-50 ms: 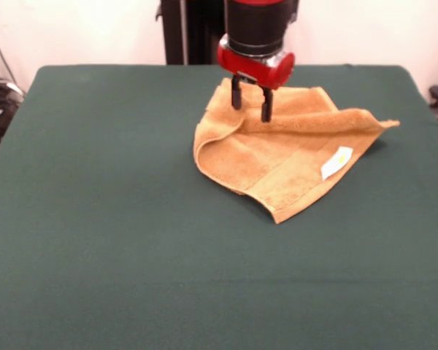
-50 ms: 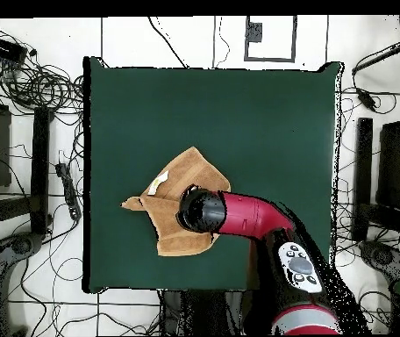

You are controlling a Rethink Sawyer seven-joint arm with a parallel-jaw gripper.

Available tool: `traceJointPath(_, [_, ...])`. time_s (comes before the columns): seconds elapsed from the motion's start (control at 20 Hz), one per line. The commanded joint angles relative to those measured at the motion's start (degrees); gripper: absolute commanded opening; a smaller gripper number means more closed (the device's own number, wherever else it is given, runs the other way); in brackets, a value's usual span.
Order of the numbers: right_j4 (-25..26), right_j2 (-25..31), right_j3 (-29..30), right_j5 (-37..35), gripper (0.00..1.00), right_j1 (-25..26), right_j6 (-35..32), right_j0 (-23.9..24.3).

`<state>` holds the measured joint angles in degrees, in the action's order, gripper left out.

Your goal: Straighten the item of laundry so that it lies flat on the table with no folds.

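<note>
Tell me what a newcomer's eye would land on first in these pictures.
First, the orange-tan towel, rumpled and partly folded over itself, lying toward the far right part of the dark green table, with its small white label near one edge. Next, the red and black arm coming down over the towel's far side, its gripper with the two dark fingers apart just above or at the cloth.

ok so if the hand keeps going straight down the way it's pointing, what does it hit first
Most likely the towel. The hand points down with its fingers apart over the towel's far, folded part. Whether the tips already touch the cloth is hard to tell. The table lies under that.
</note>
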<state>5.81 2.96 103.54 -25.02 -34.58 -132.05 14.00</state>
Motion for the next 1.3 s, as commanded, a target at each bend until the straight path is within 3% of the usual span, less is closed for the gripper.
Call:
traceJointPath(0.05, [-3.32, 1.06, 1.55, 2.63, 1.0, 6.61, -9.44, -1.55])
traceJointPath(0.35, [-2.8, 1.61, -0.27, 3.91, 1.0, 9.27, -7.61, -0.19])
traceJointPath(0.65, [-3.66, 2.49, 3.14, 6.5, 1.0, 9.15, -9.25, -0.29])
traceJointPath(1.05, [-0.31, 2.85, 6.47, 9.23, 1.0, 9.22, -5.14, 5.06])
traceJointPath(1.3, [2.46, 2.81, 7.08, 4.71, 1.0, 5.77, 0.81, 10.52])
